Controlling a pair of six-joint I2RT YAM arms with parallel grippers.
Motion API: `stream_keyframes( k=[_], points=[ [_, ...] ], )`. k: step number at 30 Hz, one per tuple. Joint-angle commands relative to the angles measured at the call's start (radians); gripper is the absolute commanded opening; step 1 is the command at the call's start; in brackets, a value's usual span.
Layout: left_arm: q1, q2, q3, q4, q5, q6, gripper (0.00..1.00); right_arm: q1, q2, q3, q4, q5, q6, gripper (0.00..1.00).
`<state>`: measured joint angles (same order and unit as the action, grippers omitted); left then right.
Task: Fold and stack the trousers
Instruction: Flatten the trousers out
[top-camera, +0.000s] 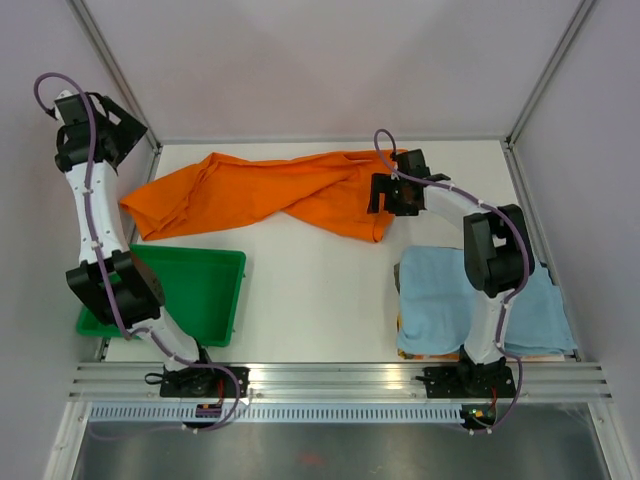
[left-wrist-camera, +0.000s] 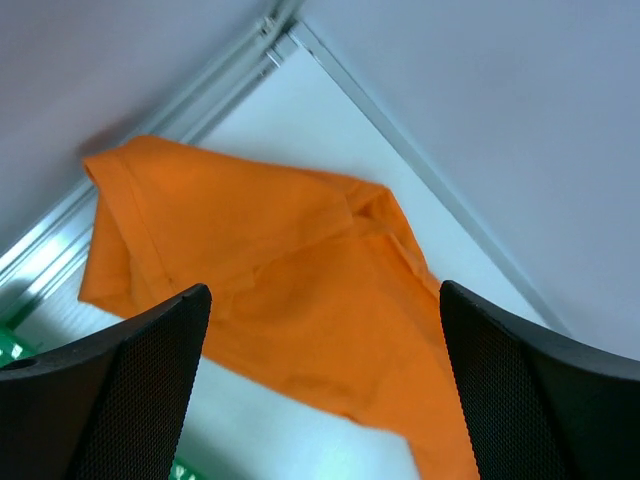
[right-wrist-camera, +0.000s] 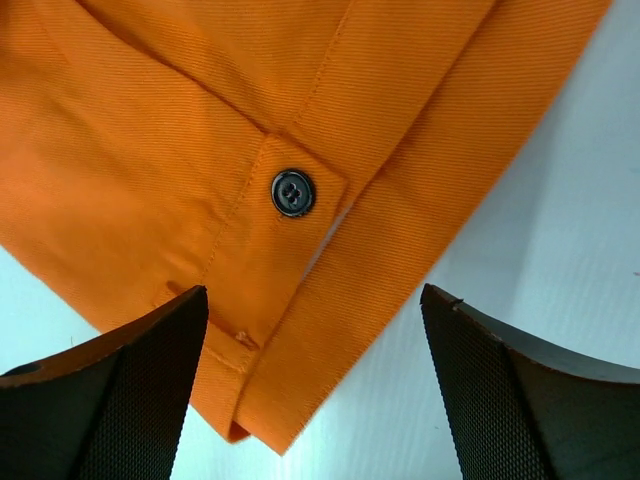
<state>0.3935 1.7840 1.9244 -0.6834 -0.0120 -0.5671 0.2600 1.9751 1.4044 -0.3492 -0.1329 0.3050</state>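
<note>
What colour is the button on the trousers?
The button is dark, almost black; the right wrist view shows it best.

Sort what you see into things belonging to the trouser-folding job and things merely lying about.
Job: bright orange soft-fabric trousers; open left gripper; open right gripper.
Lying about: green plastic tray; light blue folded cloth.

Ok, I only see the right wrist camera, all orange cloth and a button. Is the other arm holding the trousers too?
Observer: No, the left gripper is open, up by the far left corner, clear of the trousers.
Operator: What else is over there?
Observer: A green tray, at the near left.
Operator: And on my side?
Observer: A light blue cloth lies at the near right.
</note>
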Motion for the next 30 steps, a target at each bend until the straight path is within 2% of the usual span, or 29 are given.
stream_keyframes(
  k=[1, 5, 8, 9, 11, 12, 13, 18, 24, 28, 30],
  points=[
    [-0.079, -0.168, -0.095, 0.013, 0.040, 0.116, 1.00, 0.066, 0.053, 0.068, -0.018, 0.049, 0.062, 0.93],
    [-0.168, -0.296, -0.211, 0.018, 0.017, 0.160, 1.00, 0.110, 0.142, 0.133, -0.123, 0.177, 0.078, 0.87],
    [-0.202, -0.382, -0.294, 0.027, 0.017, 0.176, 1.00, 0.116, 0.146, 0.096, -0.123, 0.240, 0.097, 0.73],
    [-0.205, -0.397, -0.324, 0.025, 0.018, 0.174, 1.00, 0.116, 0.140, 0.072, -0.122, 0.260, 0.094, 0.56],
    [-0.206, -0.443, -0.353, 0.022, 0.033, 0.185, 1.00, 0.113, 0.110, 0.056, -0.120, 0.303, 0.083, 0.34],
    [-0.206, -0.455, -0.367, 0.019, 0.040, 0.191, 1.00, 0.107, 0.094, 0.047, -0.122, 0.340, 0.079, 0.12],
    [-0.211, -0.477, -0.393, 0.012, 0.047, 0.205, 1.00, 0.087, 0.062, 0.042, -0.120, 0.349, 0.062, 0.03],
    [-0.231, -0.503, -0.482, -0.001, 0.058, 0.254, 1.00, -0.095, -0.048, 0.050, -0.137, 0.311, 0.023, 0.00],
    [-0.280, -0.476, -0.553, -0.018, 0.017, 0.283, 1.00, -0.287, -0.153, 0.036, -0.177, 0.374, -0.066, 0.00],
    [-0.280, -0.460, -0.633, 0.036, 0.017, 0.268, 1.00, -0.343, -0.141, 0.036, -0.215, 0.365, -0.104, 0.00],
    [-0.278, -0.427, -0.660, 0.059, 0.024, 0.256, 0.98, -0.343, -0.139, 0.034, -0.217, 0.313, -0.139, 0.13]
  ],
)
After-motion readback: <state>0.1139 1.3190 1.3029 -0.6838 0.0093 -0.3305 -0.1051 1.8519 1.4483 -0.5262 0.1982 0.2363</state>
